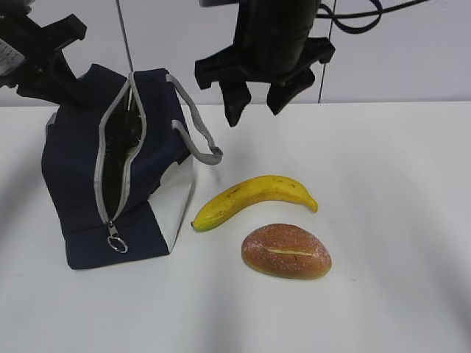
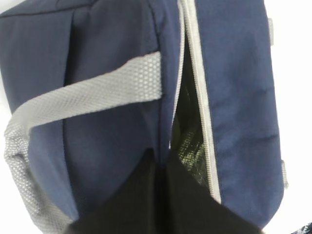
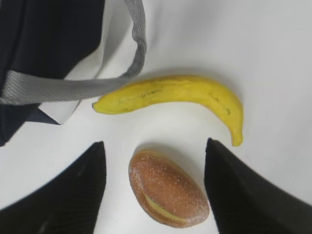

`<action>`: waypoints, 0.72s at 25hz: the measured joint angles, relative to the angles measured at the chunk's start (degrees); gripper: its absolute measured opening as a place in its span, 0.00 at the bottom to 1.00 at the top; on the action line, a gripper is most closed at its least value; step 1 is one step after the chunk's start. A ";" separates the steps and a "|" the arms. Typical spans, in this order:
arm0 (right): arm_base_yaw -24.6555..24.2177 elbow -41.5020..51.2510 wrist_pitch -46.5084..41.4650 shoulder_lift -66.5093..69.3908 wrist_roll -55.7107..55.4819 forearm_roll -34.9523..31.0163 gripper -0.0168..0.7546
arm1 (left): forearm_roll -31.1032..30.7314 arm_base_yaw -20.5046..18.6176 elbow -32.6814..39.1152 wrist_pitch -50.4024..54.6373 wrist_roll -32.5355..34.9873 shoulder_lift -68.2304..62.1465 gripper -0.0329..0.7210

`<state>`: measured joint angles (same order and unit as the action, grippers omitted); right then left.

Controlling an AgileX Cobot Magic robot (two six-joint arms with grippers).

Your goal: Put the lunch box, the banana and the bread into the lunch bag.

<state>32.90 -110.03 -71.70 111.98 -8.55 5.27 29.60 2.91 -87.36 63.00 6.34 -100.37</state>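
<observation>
The navy lunch bag [image 1: 73, 169] stands at the left with its grey zipper open, showing a dark foil lining [image 2: 187, 146]. My left gripper [image 2: 161, 161] is shut on the bag's fabric edge beside the zipper opening; in the exterior view the left gripper [image 1: 62, 84] sits at the bag's top left. On the table right of the bag lies the yellow banana [image 1: 257, 193]. The bread [image 1: 287, 251] rests just in front of it. My right gripper [image 1: 257, 107] hangs open well above both; in its wrist view the bread [image 3: 168, 192] shows between the spread fingers. The lunch box is out of view.
A grey strap handle [image 1: 199, 132] droops off the bag's right side toward the banana's left end [image 3: 102, 105]. The zipper's metal ring pull [image 1: 116, 241] hangs at the bag's front bottom. White tabletop [image 1: 397, 220] stretches to the right of the food.
</observation>
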 joint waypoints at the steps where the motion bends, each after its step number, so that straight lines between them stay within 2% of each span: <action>1: 0.00 1.22 0.00 0.00 -0.57 0.00 0.63 | 0.00 0.00 0.00 0.04 0.00 0.00 0.04; 5: 0.00 4.92 0.00 0.00 -3.02 0.81 0.63 | 0.00 0.00 0.00 0.04 0.00 0.00 0.04; 11: 0.00 5.36 0.21 1.49 -6.16 1.26 0.63 | 0.00 0.00 0.00 0.23 0.00 0.00 0.04; 18: 0.00 5.38 0.55 5.42 -32.64 2.51 0.63 | 0.00 0.00 0.00 0.34 0.00 0.00 0.04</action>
<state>32.90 -104.65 -71.15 117.39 -41.20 7.78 29.60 2.91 -87.36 63.34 6.34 -100.37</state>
